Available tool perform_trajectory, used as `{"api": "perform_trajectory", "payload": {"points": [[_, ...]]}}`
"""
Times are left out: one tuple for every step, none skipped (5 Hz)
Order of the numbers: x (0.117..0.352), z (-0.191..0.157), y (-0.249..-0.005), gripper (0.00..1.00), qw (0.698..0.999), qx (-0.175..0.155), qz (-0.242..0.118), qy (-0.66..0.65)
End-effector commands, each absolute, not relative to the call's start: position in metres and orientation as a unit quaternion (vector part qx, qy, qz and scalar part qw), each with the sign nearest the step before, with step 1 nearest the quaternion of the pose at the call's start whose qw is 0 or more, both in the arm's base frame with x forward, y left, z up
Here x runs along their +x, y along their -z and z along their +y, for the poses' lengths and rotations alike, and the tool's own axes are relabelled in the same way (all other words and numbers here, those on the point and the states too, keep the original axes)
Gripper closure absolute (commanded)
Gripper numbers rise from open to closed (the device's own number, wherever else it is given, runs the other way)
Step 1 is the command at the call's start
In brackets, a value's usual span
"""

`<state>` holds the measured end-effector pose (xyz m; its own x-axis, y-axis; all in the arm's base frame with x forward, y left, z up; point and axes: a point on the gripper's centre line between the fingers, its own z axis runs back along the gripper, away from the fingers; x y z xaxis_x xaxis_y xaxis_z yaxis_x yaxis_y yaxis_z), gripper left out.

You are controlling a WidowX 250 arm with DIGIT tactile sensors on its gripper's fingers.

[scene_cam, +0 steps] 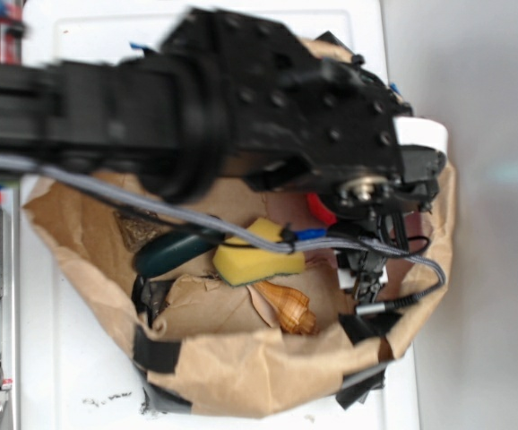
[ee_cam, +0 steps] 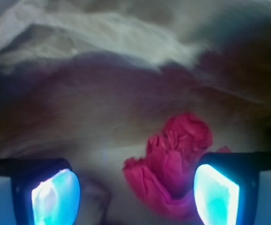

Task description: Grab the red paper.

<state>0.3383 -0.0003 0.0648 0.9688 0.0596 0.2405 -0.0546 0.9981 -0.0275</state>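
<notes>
The red paper [ee_cam: 173, 161] is a crumpled bright red wad on the brown paper floor. In the wrist view it lies between my fingers, close against the right pad [ee_cam: 216, 194] and far from the left pad [ee_cam: 56, 199]. My gripper [ee_cam: 135, 197] is open wide, and nothing is clamped. In the exterior view only a small patch of the red paper [scene_cam: 320, 210] shows under the black wrist. There my gripper [scene_cam: 367, 269] points down into the right side of the bag, with its fingertips mostly hidden.
A rolled-down brown paper bag [scene_cam: 241, 367] rings everything. Inside it lie a yellow sponge [scene_cam: 254, 254], an orange-brown seashell [scene_cam: 289, 309] and a dark teal object [scene_cam: 173, 251]. A grey cable [scene_cam: 151, 204] crosses the bag. A white part of my arm shows at the bag's right rim.
</notes>
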Motion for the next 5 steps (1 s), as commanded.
{"api": "perform_trajectory", "payload": {"points": [[0.348,0.006,-0.039,0.0,0.993,0.032,-0.109,-0.018],[0.339,0.002,-0.034,0.0,0.994,0.036,-0.108,-0.006],[0.333,0.0,-0.032,1.0,0.993,0.034,-0.112,0.004],[0.333,-0.001,-0.036,1.0,0.992,0.032,-0.12,0.006],[0.332,0.0,-0.039,1.0,0.992,0.031,-0.122,0.007]]}}
